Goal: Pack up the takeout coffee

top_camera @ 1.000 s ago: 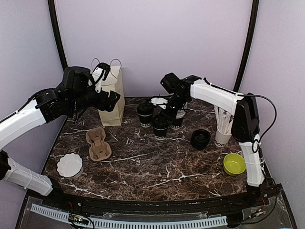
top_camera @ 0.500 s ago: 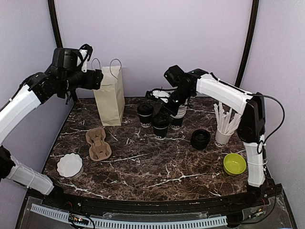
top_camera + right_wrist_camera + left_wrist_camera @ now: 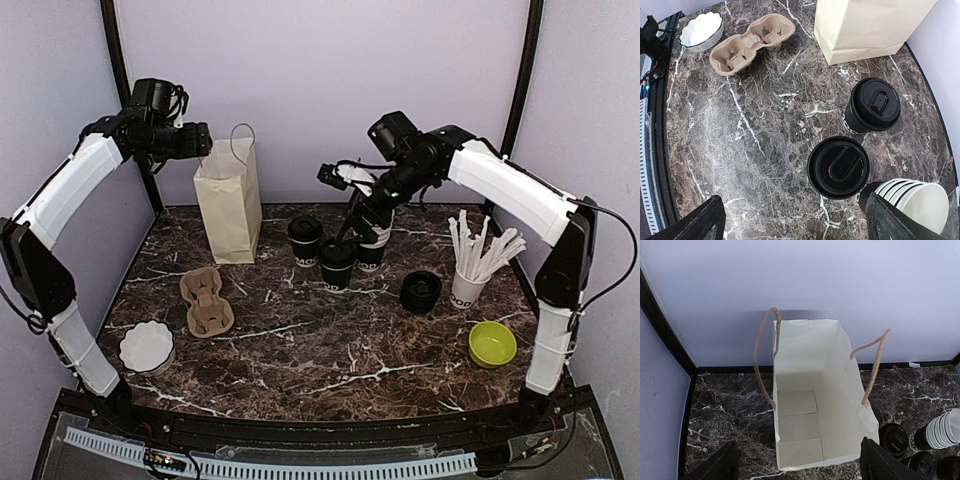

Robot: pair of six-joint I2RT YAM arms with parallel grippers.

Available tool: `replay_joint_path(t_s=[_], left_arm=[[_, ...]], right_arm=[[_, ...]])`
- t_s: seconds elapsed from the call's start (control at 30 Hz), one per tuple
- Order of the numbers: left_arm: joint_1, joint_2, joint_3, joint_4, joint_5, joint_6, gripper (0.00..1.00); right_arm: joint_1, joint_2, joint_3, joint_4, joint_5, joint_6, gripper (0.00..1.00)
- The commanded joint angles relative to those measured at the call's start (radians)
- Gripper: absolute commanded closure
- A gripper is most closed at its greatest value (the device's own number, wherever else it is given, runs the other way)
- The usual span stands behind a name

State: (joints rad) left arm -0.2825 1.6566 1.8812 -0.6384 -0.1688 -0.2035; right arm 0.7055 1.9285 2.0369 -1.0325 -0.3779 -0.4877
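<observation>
Two takeout coffee cups with black lids stand at the back middle of the table [image 3: 304,240] [image 3: 337,263]. From the right wrist the nearer one [image 3: 838,167] lies below and between the fingers, the other [image 3: 875,104] beyond it. My right gripper [image 3: 345,195] [image 3: 800,225] hangs open above them, holding nothing. Up beside the top left corner of the paper bag [image 3: 228,200] is my left gripper [image 3: 198,140] [image 3: 800,467], open and empty. It looks down into the empty open bag [image 3: 810,405].
A stack of lidless cups [image 3: 375,240] stands right of the lidded ones, with a pile of black lids [image 3: 421,291] nearby. A cup of white sticks [image 3: 470,262] and a green bowl [image 3: 492,343] sit at the right. A cardboard cup carrier [image 3: 206,300] and a white bowl [image 3: 147,346] lie at the left.
My right gripper has lifted off the nearer lidded cup and its jaws have spread wider. The left arm has swung up from the bag's front to beside its top.
</observation>
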Motion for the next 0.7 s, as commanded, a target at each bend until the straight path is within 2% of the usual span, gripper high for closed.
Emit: replay_joint_path(t_s=[0.0,0.17,0.23,0.43,0.5,0.57,0.67], left_arm=[[0.056,0.118,0.122,-0.083,0.085,-0.029,0.17],[0.102,0.223,0.202,-0.088,0.113,-0.026,0.20],[0.119,0.267,0.240,-0.102,0.136,-0.026,0.25],[0.135,0.317,0.281,-0.107,0.254,-0.001,0.58],[0.136,0.314,0.284,-0.106,0.254,0.009,0.76],[0.135,0.303,0.292,-0.100,0.258,0.018,0.87],[0.136,0.270,0.292,-0.079,0.266,0.035,0.97]], right_arm=[[-0.005,-0.084,-0.061,0.030,0.018,0.006,0.01],[-0.006,-0.143,-0.128,0.047,0.056,-0.002,0.01],[-0.007,-0.163,-0.159,0.059,0.076,-0.006,0.02],[-0.016,-0.199,-0.209,0.070,0.113,-0.011,0.01],[-0.018,-0.209,-0.220,0.075,0.121,-0.012,0.01],[-0.020,-0.215,-0.227,0.078,0.133,-0.013,0.02],[-0.025,-0.223,-0.237,0.086,0.148,-0.015,0.01]])
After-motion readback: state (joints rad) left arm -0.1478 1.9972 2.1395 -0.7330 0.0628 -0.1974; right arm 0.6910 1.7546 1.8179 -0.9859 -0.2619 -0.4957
